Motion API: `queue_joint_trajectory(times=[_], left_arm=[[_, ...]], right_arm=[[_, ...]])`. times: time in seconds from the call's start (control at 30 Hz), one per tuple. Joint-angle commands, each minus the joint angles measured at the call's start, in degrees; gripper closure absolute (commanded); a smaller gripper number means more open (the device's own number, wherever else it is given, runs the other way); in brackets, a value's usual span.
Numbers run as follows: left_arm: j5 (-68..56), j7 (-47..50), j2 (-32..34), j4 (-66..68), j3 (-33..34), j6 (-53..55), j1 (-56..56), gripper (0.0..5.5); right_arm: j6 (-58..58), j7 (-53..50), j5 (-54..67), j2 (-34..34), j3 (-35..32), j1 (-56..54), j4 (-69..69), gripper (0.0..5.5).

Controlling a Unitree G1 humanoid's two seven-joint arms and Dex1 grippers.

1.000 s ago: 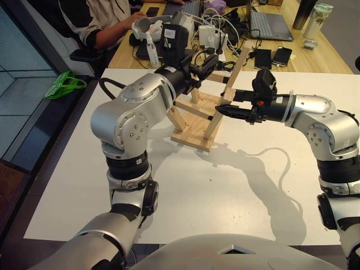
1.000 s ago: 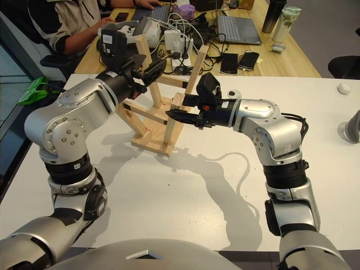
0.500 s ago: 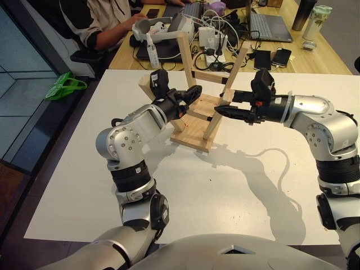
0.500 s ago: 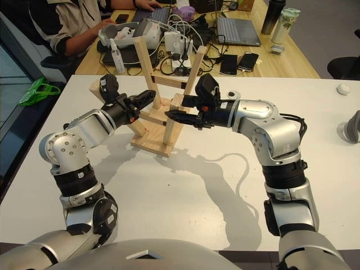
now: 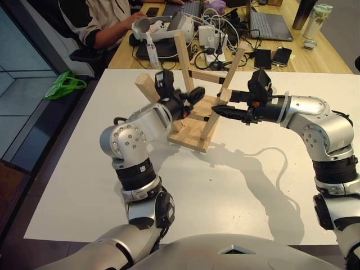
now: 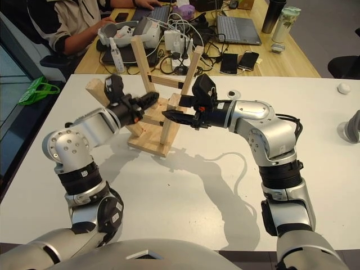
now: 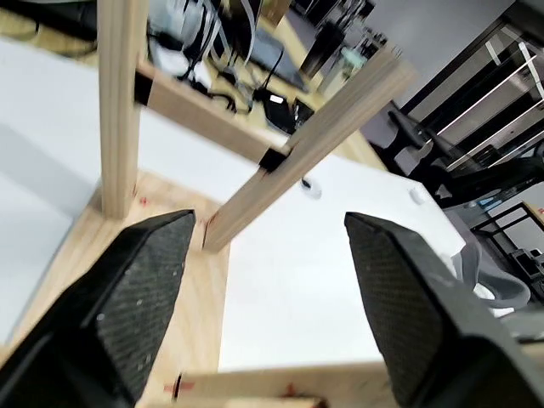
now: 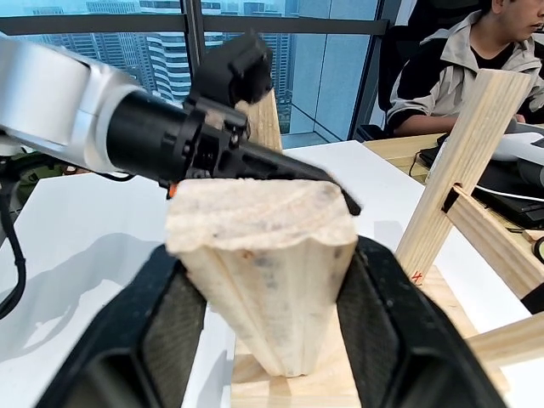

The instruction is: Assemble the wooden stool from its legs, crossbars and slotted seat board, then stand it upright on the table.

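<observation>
Stool (image 5: 198,106) sits upside down on the surface (image 5: 225,191) — seat board (image 5: 187,137) down, legs (image 5: 181,56) up; right pincer (image 5: 217,109) is clamped on the near leg (image 5: 228,79) at its top end; left pincer (image 5: 196,94), fingers (image 7: 144,289) apart, hovers between the legs over the board; likely best to grip a second leg before tipping upright.

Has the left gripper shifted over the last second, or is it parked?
Yes. The left gripper has come down from above the stool's leg tops to just below them, drawing back a little toward the robot. It is open.
</observation>
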Motion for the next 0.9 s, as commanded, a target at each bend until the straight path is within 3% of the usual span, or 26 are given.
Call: queue_joint_trajectory(times=[0.03, 0.13, 0.23, 0.4, 0.53, 0.6, 0.77, 0.9], left_arm=[[-2.59, -0.48, 2.37, -2.06, 2.15, -3.22, -8.89, 2.24], [-2.63, 0.60, 5.87, -1.84, 4.87, -6.28, -13.90, 2.24], [1.33, -0.03, 15.37, 0.29, 5.53, -9.43, -14.94, 2.24], [11.81, -1.13, 28.95, 6.88, 0.83, -11.88, -3.76, 2.24], [13.80, -2.16, 26.78, 9.36, -4.21, -10.77, 3.35, 2.24], [17.56, -1.84, 28.72, 12.82, -6.03, -14.66, 6.65, 2.24], [22.42, -3.15, 33.22, 20.22, -4.78, -21.33, 8.73, 2.24], [23.31, -3.42, 31.35, 20.88, -6.33, -23.30, 6.61, 2.24]], right_arm=[[0.71, -0.32, -1.23, -0.20, 0.98, 0.18, 0.82, 3.38], [0.51, -0.38, -1.34, -0.15, 1.08, 0.27, 0.94, 3.38], [0.39, -0.38, -1.46, -0.18, 1.16, 0.39, 0.95, 3.38], [0.23, -0.36, -1.48, -0.31, 1.24, 0.60, 0.92, 3.39], [0.21, -0.16, -1.54, -0.36, 1.34, 0.50, 1.08, 3.39], [0.13, 0.14, -1.62, -0.31, 1.56, 0.14, 1.35, 3.39], [0.19, 0.51, -1.70, -0.47, 1.58, -0.11, 1.51, 3.39], [0.27, 0.73, -1.66, -0.64, 1.48, 0.06, 1.41, 3.39]])
